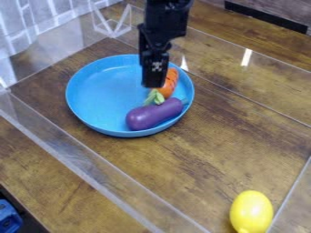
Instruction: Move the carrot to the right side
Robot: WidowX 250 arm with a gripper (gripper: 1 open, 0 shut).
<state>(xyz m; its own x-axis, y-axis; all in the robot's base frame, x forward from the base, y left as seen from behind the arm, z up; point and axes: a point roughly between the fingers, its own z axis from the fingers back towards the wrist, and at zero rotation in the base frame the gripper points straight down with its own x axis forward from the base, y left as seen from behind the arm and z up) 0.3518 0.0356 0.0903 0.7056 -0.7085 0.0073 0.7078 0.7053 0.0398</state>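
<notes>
End effector (155, 73) hangs released right over the carrot (169, 84), which lies at the blue bowl's (91, 102) right rim, just behind the eggplant (155, 114).

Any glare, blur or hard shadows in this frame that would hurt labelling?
Camera view: bright streaks of glare on the clear panel and the glossy wooden table; low resolution throughout, edges soft. The dark claw covers part of the carrot; the eggplant, blue bowl and lemon read clearly, shadows faint.
</notes>
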